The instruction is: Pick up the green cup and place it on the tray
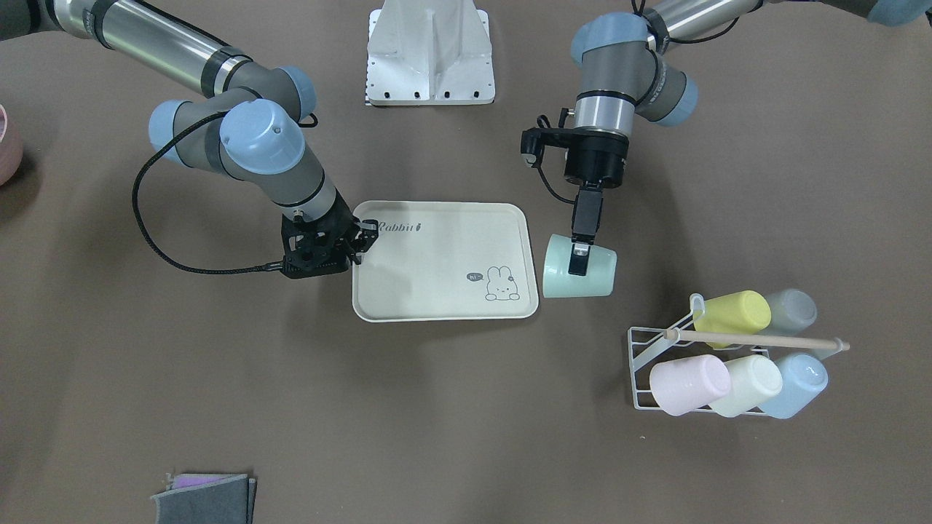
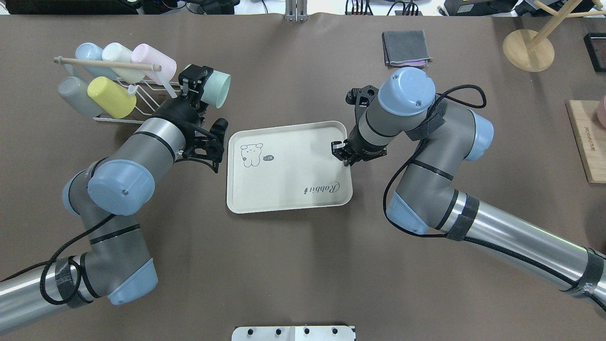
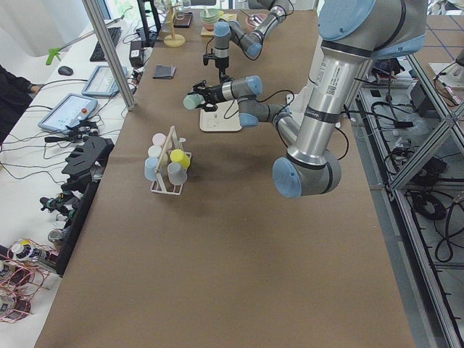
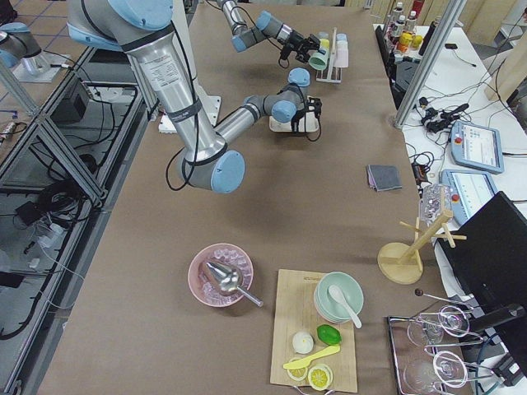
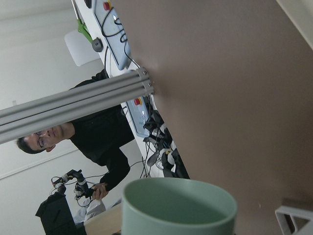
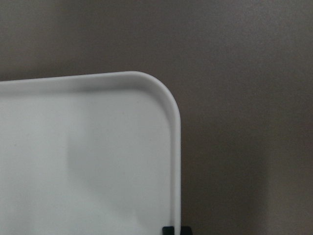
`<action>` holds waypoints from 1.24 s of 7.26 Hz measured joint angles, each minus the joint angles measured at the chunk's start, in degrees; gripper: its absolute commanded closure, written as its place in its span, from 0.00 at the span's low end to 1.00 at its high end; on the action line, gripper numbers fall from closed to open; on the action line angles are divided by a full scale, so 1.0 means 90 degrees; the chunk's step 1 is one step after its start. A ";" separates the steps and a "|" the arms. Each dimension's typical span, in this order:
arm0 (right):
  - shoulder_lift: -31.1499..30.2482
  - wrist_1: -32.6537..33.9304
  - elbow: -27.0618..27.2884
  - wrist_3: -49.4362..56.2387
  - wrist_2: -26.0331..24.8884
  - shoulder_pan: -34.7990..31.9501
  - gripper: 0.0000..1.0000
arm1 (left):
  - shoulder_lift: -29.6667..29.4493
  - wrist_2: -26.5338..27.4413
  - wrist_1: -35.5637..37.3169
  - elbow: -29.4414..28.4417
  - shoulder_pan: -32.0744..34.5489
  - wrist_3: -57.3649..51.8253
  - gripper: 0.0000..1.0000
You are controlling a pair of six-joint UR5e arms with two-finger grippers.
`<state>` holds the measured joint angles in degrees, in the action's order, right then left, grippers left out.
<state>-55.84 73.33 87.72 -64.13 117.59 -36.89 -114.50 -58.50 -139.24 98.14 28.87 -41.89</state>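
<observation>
The green cup (image 1: 561, 269) lies on its side in the air, held by my left gripper (image 1: 579, 258), which is closed around its body from outside. It hangs between the cup rack and the near end of the tray (image 1: 437, 291). In the overhead view the cup (image 2: 218, 87) is just beyond the tray's (image 2: 289, 184) left corner. Its rim fills the bottom of the left wrist view (image 5: 178, 208). My right gripper (image 2: 343, 154) is shut on the tray's rim at the opposite end; the right wrist view shows that corner of the tray (image 6: 98, 147).
A white wire rack (image 1: 648, 364) with a wooden bar holds yellow (image 1: 732, 314), grey (image 1: 794, 309), pink (image 1: 688, 383), cream (image 1: 753, 383) and light blue (image 1: 801, 383) cups. A folded grey cloth (image 2: 406, 47), a wooden stand (image 2: 528, 49) and a wooden board (image 2: 587, 142) lie at the right.
</observation>
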 measured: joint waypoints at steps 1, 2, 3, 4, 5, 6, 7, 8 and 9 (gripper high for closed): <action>-0.0011 0.0003 -0.0001 -0.0043 -0.0012 0.0003 0.40 | -0.0155 -0.0550 -0.0234 -0.0070 0.0002 0.1106 0.93; -0.0013 0.0004 0.0000 -0.0167 -0.0017 0.0010 0.14 | -0.0287 -0.1053 -0.0570 -0.0223 0.0004 0.2121 0.93; -0.0019 0.0000 0.0005 -0.0293 -0.0021 0.0018 0.01 | -0.0400 -0.1522 -0.1095 -0.0494 0.0005 0.3079 0.94; -0.0029 -0.0002 0.0011 -0.0354 -0.0035 0.0022 0.00 | -0.0488 -0.1976 -0.1692 -0.0765 0.0005 0.3880 0.98; -0.0063 0.0017 0.0019 -0.0381 -0.0060 0.0025 0.00 | -0.0560 -0.2386 -0.2234 -0.0989 0.0005 0.4534 1.00; -0.0145 0.0056 0.0030 -0.0387 -0.0072 0.0025 0.00 | -0.0657 -0.2746 -0.2762 -0.1230 0.0008 0.5072 1.00; -0.0283 0.0091 0.0045 -0.0376 -0.0060 0.0003 0.00 | -0.0789 -0.3109 -0.3307 -0.1505 0.0011 0.5601 1.00; -0.0416 0.0207 0.0069 -0.0332 -0.0032 -0.0052 0.00 | -0.0911 -0.3405 -0.3764 -0.1789 0.0008 0.6134 0.99; -0.0487 0.0466 0.0100 -0.0202 -0.0012 -0.0140 0.00 | -0.1034 -0.3561 -0.4252 -0.2209 -0.0012 0.6552 0.99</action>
<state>-60.22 77.52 88.62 -65.95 117.48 -38.15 -123.81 -90.56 -177.51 78.26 28.76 17.08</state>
